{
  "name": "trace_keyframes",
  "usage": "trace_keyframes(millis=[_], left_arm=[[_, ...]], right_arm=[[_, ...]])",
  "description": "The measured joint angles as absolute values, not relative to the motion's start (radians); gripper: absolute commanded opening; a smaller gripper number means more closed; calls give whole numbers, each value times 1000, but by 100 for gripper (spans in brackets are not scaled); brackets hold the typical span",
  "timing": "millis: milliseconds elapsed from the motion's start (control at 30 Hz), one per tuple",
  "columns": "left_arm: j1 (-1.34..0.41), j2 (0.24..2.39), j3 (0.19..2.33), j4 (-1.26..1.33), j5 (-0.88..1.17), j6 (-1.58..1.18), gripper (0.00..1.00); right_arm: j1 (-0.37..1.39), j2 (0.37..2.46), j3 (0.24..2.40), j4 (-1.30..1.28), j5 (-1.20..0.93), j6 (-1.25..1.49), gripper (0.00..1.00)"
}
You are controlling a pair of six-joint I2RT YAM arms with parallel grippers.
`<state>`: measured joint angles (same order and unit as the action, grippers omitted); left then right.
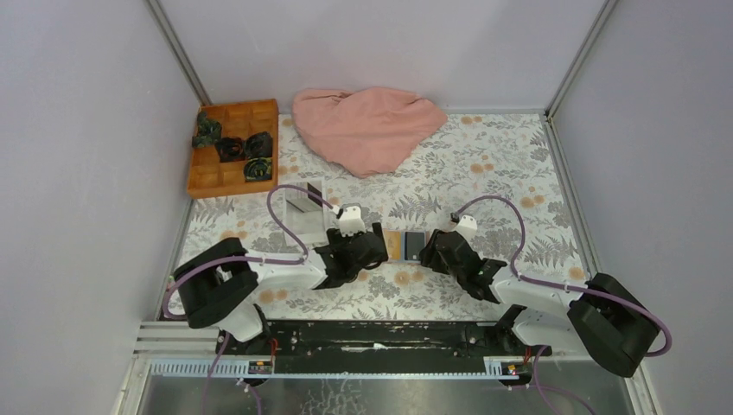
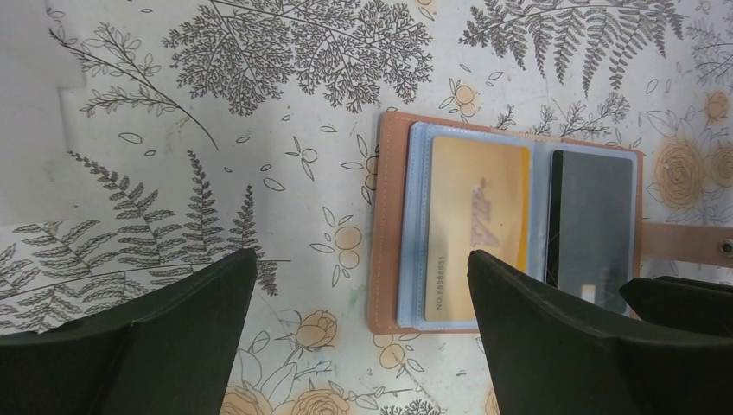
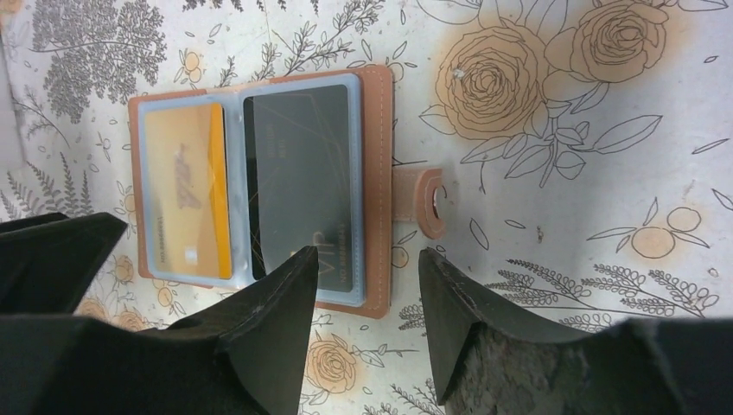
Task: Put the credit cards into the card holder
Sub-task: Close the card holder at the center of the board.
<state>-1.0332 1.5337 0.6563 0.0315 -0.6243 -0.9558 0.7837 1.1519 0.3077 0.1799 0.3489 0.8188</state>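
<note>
- While the card holder (image 2: pixel 380 225) lay open and flat on the table (image 1: pixel 484 173), the left gripper (image 2: pixel 363 259) hovered just beside the holder's left edge, its fingers spread wide and holding nothing.
- A gold card (image 2: pixel 480 216) sat inside the holder's left sleeve, on the half nearer the left gripper.
- The holder's long axis ran left to right, in line with both grippers. Each card's long side lay across that axis.
- A dark card (image 2: pixel 592 216) sat inside the holder's right sleeve, on the half nearer the right gripper (image 3: pixel 367 253).
- A strap tab (image 3: pixel 423 194) projected from the holder's right edge and curled up at its free end.
- The right gripper hovered just beside the holder's right edge, above the strap tab, its fingers apart with nothing between them.
- Both arms were about equally near the holder; contact with it could not be determined.
- Judgement: with both visible sleeves filled, any folding move would probably turn on the strap side, which favoured the right arm.
</note>
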Motion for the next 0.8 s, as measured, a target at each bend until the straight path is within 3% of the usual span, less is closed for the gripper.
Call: trace_keyframes(millis=[433, 800], left_arm=[[-1031, 1659, 747, 30, -612, -955, 98], [-1026, 1675, 758, 37, -608, -955, 93]], right_arm=[[783, 1185, 222, 418, 312, 915, 55], [784, 1086, 111, 506, 257, 995, 54]])
